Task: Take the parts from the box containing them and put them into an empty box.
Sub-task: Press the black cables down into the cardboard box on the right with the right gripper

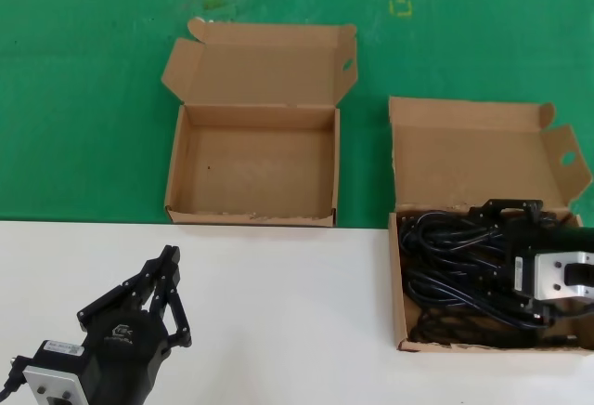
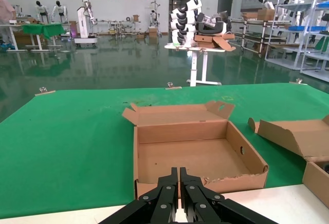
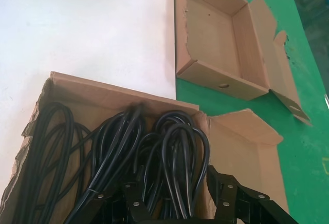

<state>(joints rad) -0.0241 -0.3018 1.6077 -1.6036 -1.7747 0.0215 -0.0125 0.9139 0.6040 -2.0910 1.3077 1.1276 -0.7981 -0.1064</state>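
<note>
The black coiled power cables (image 1: pixel 445 247) lie in the box with the ragged-edged lid (image 1: pixel 464 154) at the right. My right gripper (image 1: pixel 512 212) is down inside that box, open, with its fingers on either side of a cable bundle (image 3: pixel 175 147). In the right wrist view the gripper (image 3: pixel 175 183) has cable loops between its jaws, and the box's wall (image 3: pixel 103 93) shows beyond. The empty box (image 1: pixel 178 163), with flaps at both lid ends, stands open at the back middle and also shows in the left wrist view (image 2: pixel 180 131). My left gripper (image 1: pixel 167 254) is shut and empty over the white table, in front of the empty box (image 2: pixel 178 171).
The front of the table is white (image 1: pixel 278 312) and the back is a green mat (image 1: pixel 83 98). The cable box straddles the border between them. A small yellow mark (image 1: pixel 400 6) lies on the mat at the far back.
</note>
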